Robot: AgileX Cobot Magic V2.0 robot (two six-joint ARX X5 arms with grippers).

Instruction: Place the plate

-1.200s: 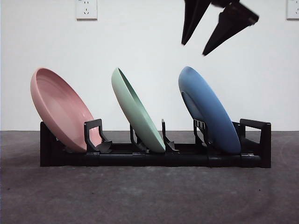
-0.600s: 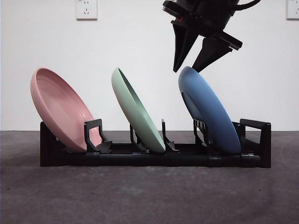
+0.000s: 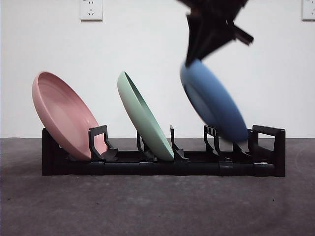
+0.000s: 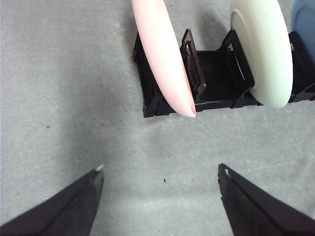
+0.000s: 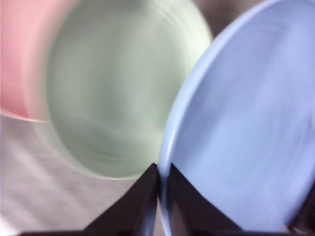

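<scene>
Right gripper [image 3: 197, 56] fingers pinch the blue plate [image 3: 214, 101] rim above the rack [image 3: 162, 164]; green plate [image 3: 144, 117] sits just left. Only the left wrist view shows the left gripper [image 4: 160, 174], fingers spread over bare tabletop [image 4: 64, 98].

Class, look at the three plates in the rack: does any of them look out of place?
Yes. The blue plate is lifted out of its slot in the rack, gripped at its top rim by the right end effector; the pink and green plates sit seated.

A rack [image 3: 162, 164] sat on the table [image 3: 157, 206]. One plate [image 3: 64, 115] leaned in its 9 o'clock slot, another [image 3: 144, 118] in the middle. At 3 o'clock a third plate [image 3: 214, 101] hung above its slot, rim between the right gripper [image 3: 197, 59] jaws.
</scene>
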